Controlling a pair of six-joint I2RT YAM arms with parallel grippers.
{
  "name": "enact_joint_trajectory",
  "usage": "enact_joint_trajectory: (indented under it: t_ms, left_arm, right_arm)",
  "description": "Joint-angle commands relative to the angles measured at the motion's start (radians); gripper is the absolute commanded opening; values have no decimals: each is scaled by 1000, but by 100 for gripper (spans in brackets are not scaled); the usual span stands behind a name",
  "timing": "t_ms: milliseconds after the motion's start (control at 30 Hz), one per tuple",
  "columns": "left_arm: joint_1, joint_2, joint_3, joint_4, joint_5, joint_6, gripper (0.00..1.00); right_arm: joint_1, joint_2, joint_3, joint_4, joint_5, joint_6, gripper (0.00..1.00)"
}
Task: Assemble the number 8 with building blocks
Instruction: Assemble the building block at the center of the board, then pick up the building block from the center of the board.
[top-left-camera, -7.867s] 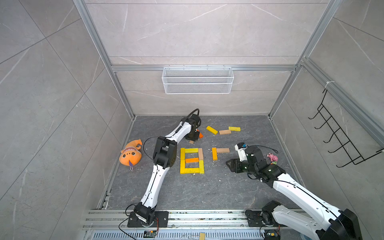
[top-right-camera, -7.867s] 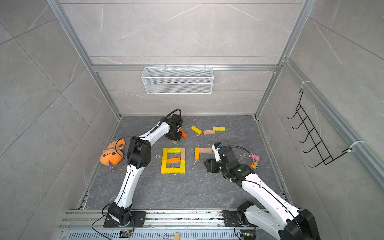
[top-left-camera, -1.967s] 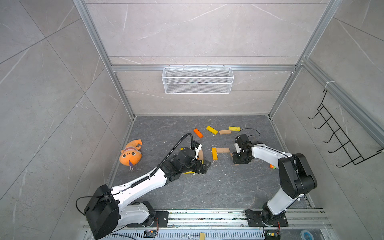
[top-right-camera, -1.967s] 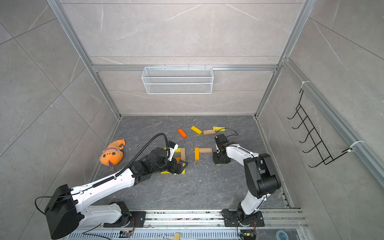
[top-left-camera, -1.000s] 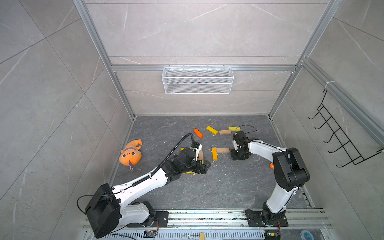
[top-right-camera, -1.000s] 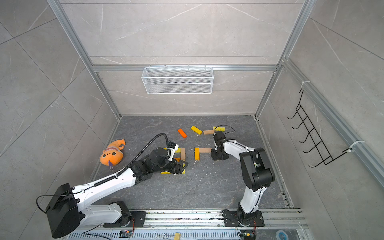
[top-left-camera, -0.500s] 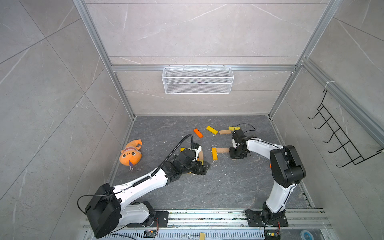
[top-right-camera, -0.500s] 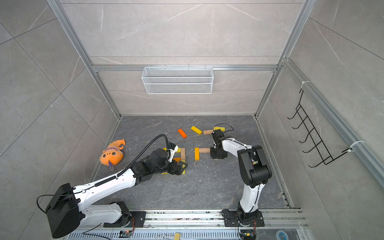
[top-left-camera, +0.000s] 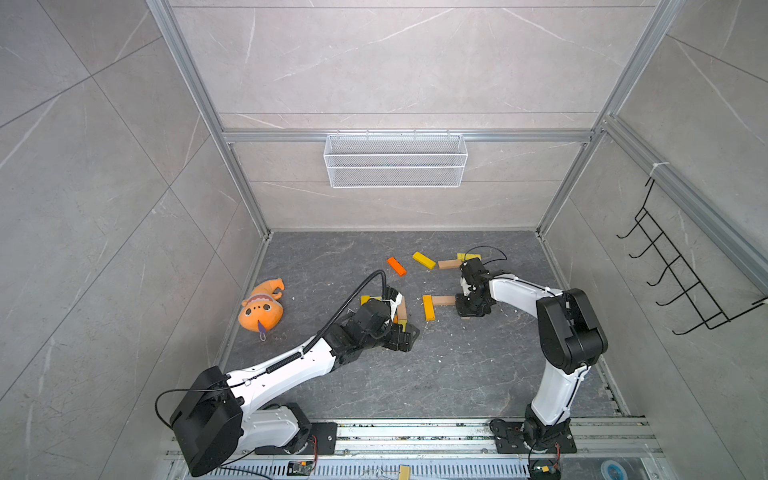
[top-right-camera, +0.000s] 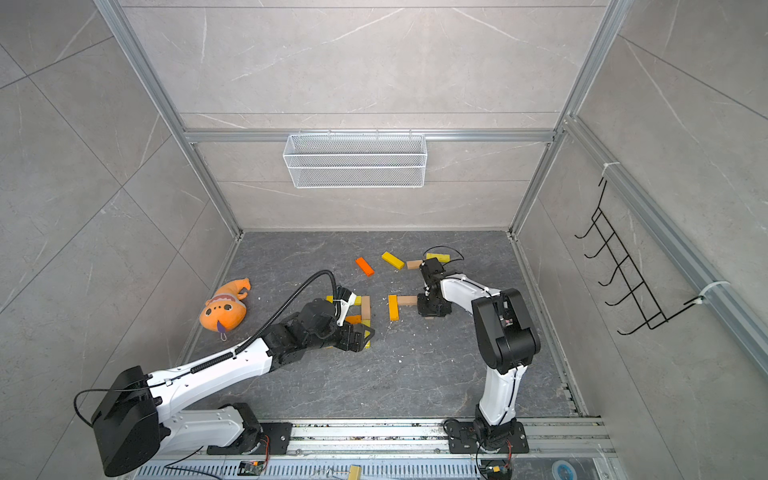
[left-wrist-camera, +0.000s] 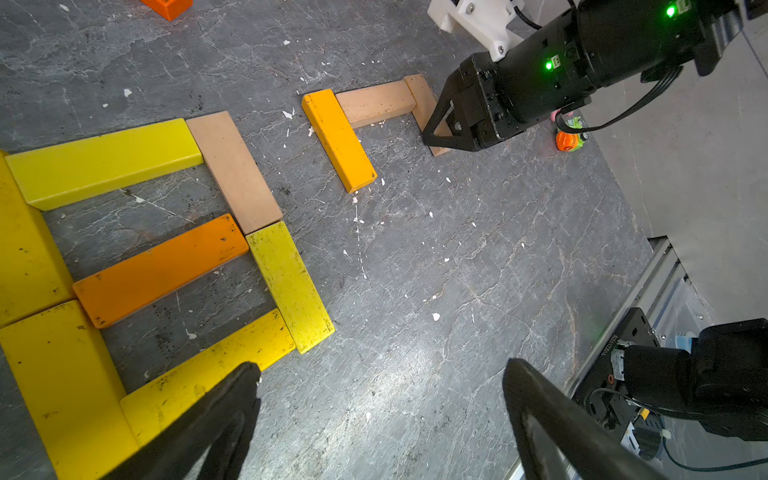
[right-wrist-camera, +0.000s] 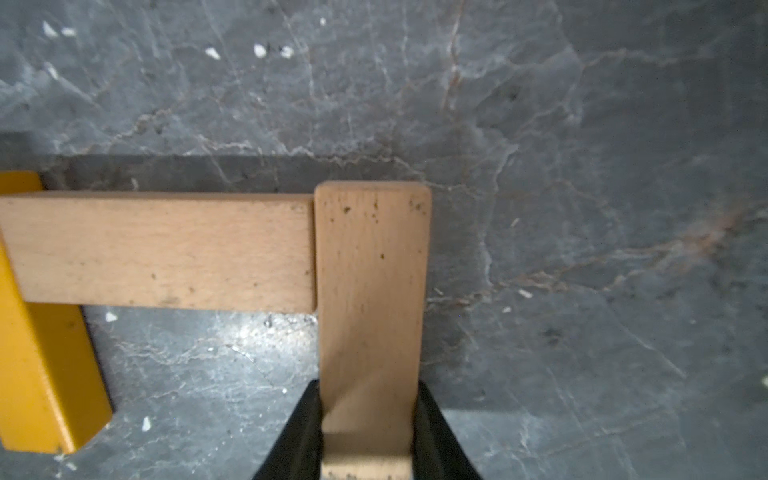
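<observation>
Two arms low over floor (left-wrist-camera: 457, 270) | right gripper (right-wrist-camera: 368, 390) clenched across tan block (right-wrist-camera: 370, 282), its side touching end of second tan block (right-wrist-camera: 158, 249), that one meeting amber block (right-wrist-camera: 41, 353) | left gripper (left-wrist-camera: 380, 363) released, jaws wide, above bottom yellow bar (left-wrist-camera: 232, 353) of block eight (left-wrist-camera: 166, 266) | versus two seconds ago: right elbow swung inward, left arm unchanged.

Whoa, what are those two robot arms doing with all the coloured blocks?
They are building the number 8 out of flat blocks. One finished 8 of yellow, orange and tan pieces lies complete, and the open left gripper hovers at one edge of it. Beside it, the right gripper is clamped on a tan block, set square against the end of a second tan block that meets an amber block. A few spare blocks lie farther back.
</observation>
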Motion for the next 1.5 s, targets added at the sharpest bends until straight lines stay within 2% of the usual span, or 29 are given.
enact_joint_trajectory:
  t_ms: [0, 167, 367, 667, 767, 967, 1133, 1467]
  left_arm:
    - [6, -28, -4, 40, -2, -8, 94]
    - [5, -26, -2, 37, -4, -6, 94]
    - [17, -3, 33, 17, -1, -3, 94]
    - [81, 124, 205, -127, -12, 37, 94]
    - [124, 222, 306, -200, -49, 23, 92]
    - [204, 501, 620, -425, -172, -36, 89]
    - [218, 704, 892, -544, -263, -23, 86]
    - [262, 1067, 1331, -693, -318, -50, 80]
  right_arm:
    - [10, 26, 16, -28, 2, 14, 35]
    - [10, 20, 14, -30, 14, 12, 43]
    - [11, -31, 8, -36, 20, 9, 46]
    - [16, -304, -124, 21, 13, 21, 53]
    - [26, -422, -210, 91, -34, 44, 54]
    - [45, -624, -372, 184, -70, 74, 55]
    - [49, -722, -465, 216, -97, 80, 56]
    - [78, -849, -539, 238, -126, 134, 56]
